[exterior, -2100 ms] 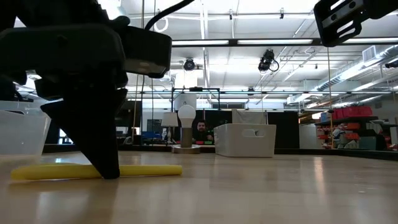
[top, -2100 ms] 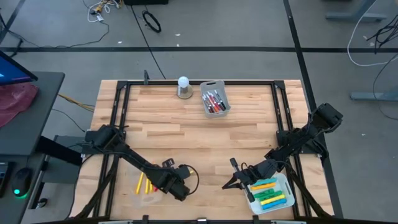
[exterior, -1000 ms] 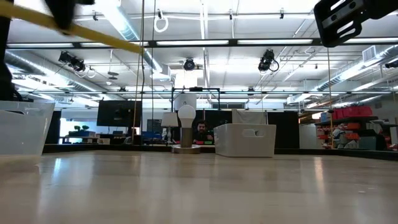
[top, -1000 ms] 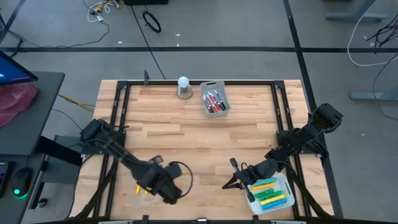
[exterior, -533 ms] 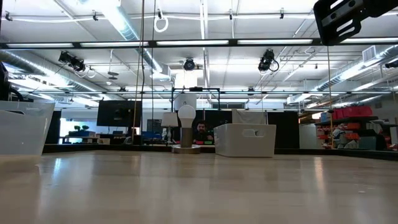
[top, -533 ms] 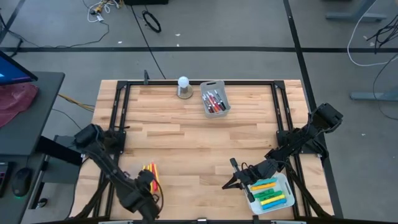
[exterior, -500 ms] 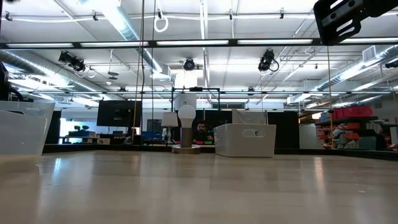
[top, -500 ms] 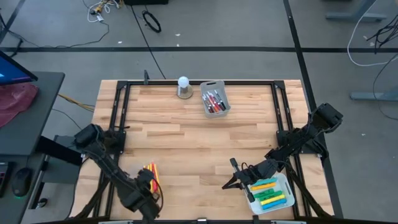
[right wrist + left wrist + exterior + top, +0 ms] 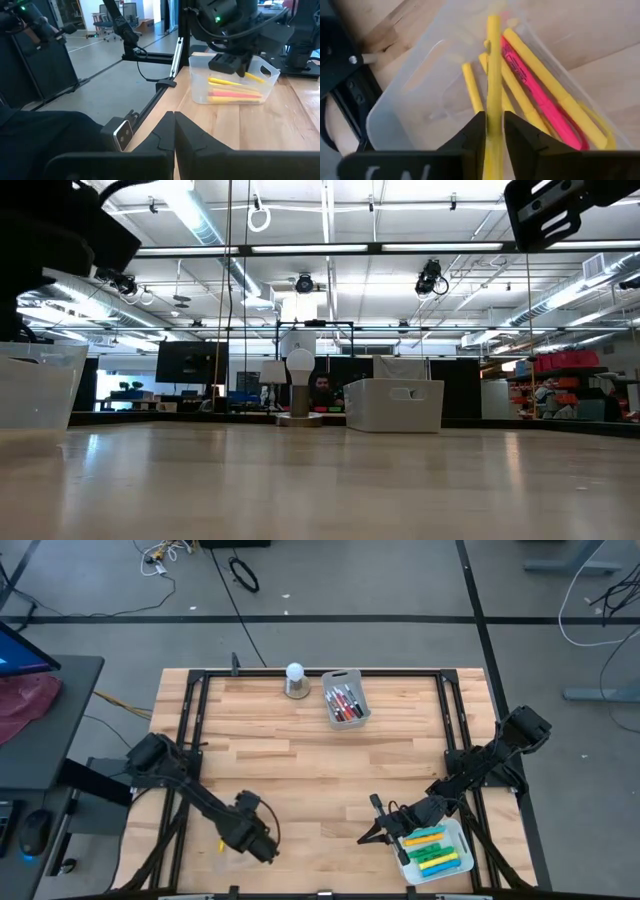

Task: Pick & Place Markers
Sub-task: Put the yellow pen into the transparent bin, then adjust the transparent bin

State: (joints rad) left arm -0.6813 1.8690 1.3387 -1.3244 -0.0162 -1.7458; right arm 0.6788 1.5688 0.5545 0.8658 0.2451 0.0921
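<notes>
Your left hand (image 9: 262, 847) hangs over the clear bin (image 9: 415, 95) at the near left corner of the worktop (image 9: 300, 760). Its wrist camera looks straight down between the two dark fingers (image 9: 472, 137), and a yellow marker (image 9: 493, 75) stands in the narrow gap between them, its far end reaching into the bin. The fingers sit close on either side of that marker, but you cannot tell from here whether they press on it or stand just off it. Under it, in the same bin, lie several more yellow markers (image 9: 471, 87) and a pink one (image 9: 530, 92), side by side along the bin's floor. In the right wrist view you see the same bin (image 9: 232, 80) from the side, with yellow and pink sticks in it and your left hand (image 9: 231, 62) right above its rim.

Towards the middle of the far edge stands a white ball on a grey base (image 9: 295, 679), and just beside it a grey bin (image 9: 346, 698) holding red and dark markers (image 9: 345, 700).

On the right, your right hand (image 9: 377, 823) is held well above the worktop with its fingers pressed together and nothing between them. Just beside it, at the near right corner, a second clear bin (image 9: 436, 850) holds green, yellow, blue and orange markers (image 9: 436, 852).
</notes>
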